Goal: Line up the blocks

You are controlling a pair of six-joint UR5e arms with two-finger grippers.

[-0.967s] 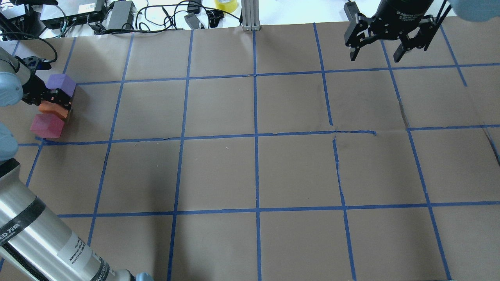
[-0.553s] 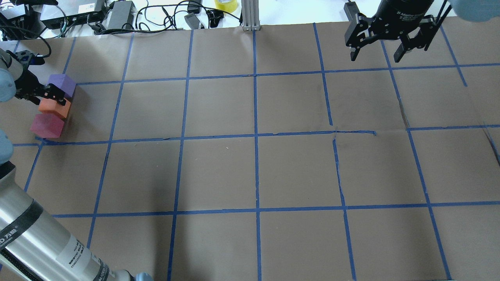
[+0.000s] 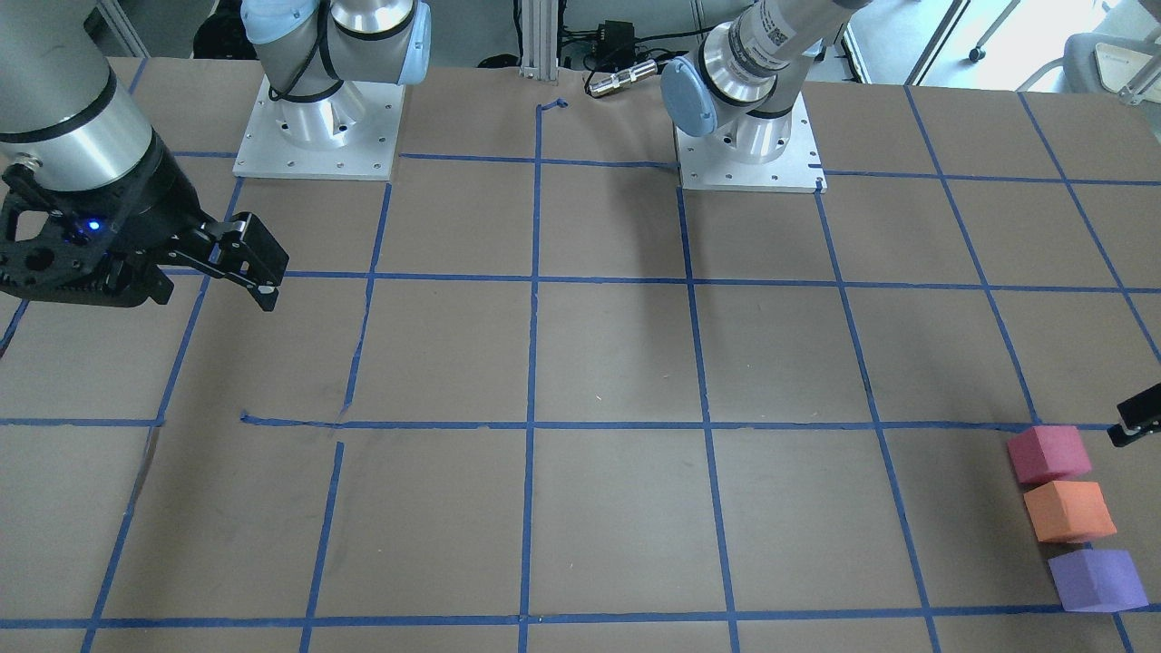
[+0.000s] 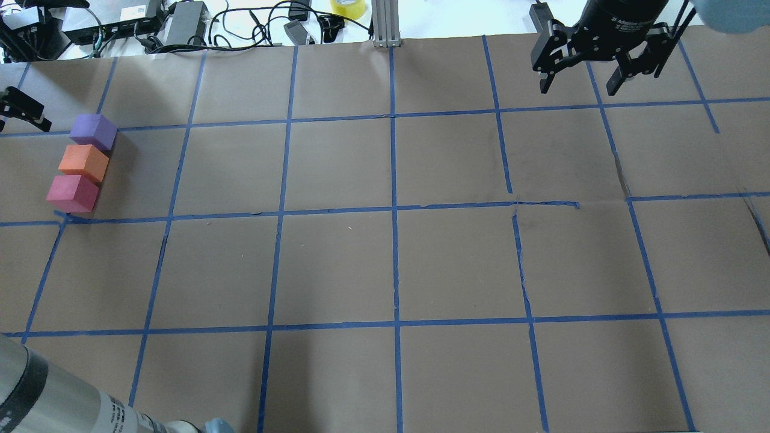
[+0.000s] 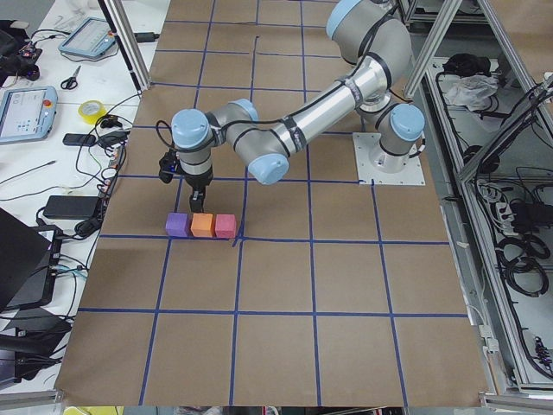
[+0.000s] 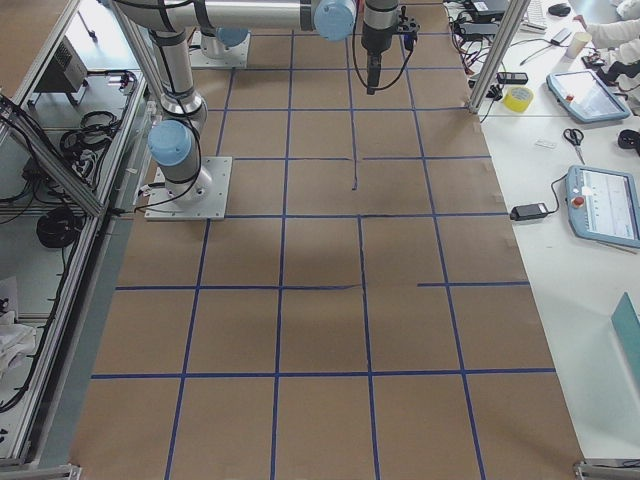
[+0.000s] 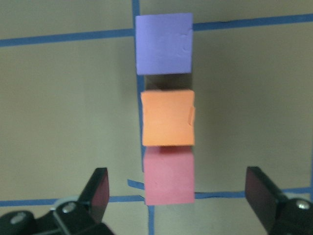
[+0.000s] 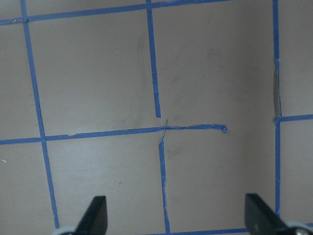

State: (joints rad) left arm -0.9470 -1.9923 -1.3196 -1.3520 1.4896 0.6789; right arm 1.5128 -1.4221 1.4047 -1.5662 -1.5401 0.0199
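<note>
Three foam cubes stand in a straight row near the table's left edge: purple, orange, red-pink. They sit close together, with a thin gap between purple and orange. The left wrist view shows the same row: purple, orange, red-pink. My left gripper is open and empty, raised above the row; in the overhead view only a finger shows at the left edge. My right gripper is open and empty at the far right, over bare paper.
Brown paper with a blue tape grid covers the table. A tear runs through the paper right of centre. Cables, power bricks and a yellow tape roll lie beyond the far edge, beside an aluminium post.
My left gripper was around the orange cube; it has let go and risen above the row. The orange cube stays between purple and red-pink. The right arm has not moved.
</note>
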